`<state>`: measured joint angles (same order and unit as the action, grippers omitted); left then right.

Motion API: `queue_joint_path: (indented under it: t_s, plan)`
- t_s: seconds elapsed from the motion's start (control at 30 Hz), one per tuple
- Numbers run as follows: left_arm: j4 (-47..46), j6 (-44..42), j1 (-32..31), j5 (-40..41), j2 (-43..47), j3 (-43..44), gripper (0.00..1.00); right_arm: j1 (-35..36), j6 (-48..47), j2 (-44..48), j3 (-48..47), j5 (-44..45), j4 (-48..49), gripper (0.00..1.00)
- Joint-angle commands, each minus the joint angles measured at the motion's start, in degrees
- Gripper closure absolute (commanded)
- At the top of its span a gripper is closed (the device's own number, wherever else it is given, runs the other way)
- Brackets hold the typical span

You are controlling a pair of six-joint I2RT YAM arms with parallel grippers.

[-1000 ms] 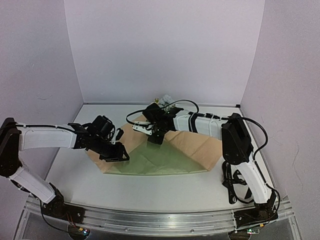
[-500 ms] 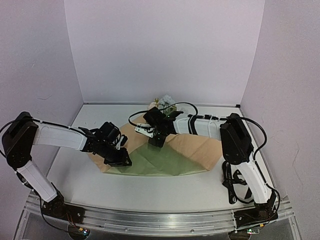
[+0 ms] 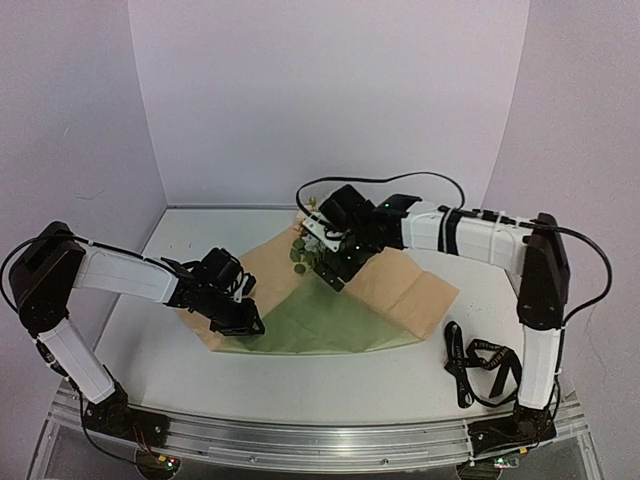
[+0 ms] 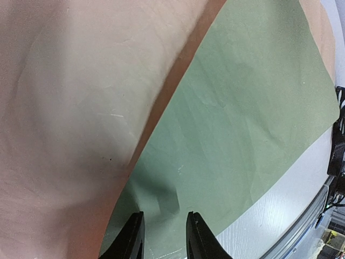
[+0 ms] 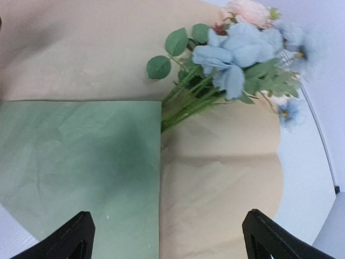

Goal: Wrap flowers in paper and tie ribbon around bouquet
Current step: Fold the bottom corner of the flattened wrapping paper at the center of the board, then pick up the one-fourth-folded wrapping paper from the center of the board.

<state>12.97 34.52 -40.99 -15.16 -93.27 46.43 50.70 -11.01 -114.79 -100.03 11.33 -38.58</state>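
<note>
A white table [image 3: 300, 395] stands enclosed by pale lilac walls [image 3: 330, 100]. On it lies the paper [image 3: 335, 322], its near corner folded up so that a green triangle lies over the tan at the middle.

The flowers [image 5: 234, 54] rest at the far edge of the paper, blooms pointing away. Their stems run under the corner of the green panel.

The right gripper [image 5: 172, 234] hangs above the stems. Its fingers [image 5: 75, 237] are spread wide and touch nothing.

The left gripper [image 4: 163, 226] is low over the near left part of the paper, where the tan meets the green. Its fingers [image 4: 133, 237] stand only narrowly apart. Whether a fold is nipped between them cannot be told from this angle.

The ribbon [image 3: 482, 358] lies in loose loops near the right arm's base, well apart from both grippers.
</note>
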Motion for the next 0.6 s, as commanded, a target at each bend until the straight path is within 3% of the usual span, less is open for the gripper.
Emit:
queue_joint_path:
  t_s: [0.0,0.4,0.57]
  plan:
    - [-1.31,-1.15,-0.79,-1.19,-0.4,3.36,0.71,-0.16,15.24,9.53,3.82,0.66,-9.7,0.02]
    - [0.8,-6.54,-7.72,1.45,-7.19,14.33,0.67,-0.18,47.84,29.12,31.72,-8.73,-9.99,0.1]
    - [1.2,-8.58,-10.5,1.49,-12.11,19.2,0.68,-0.19,57.38,35.2,43.56,-5.64,-2.63,0.11]
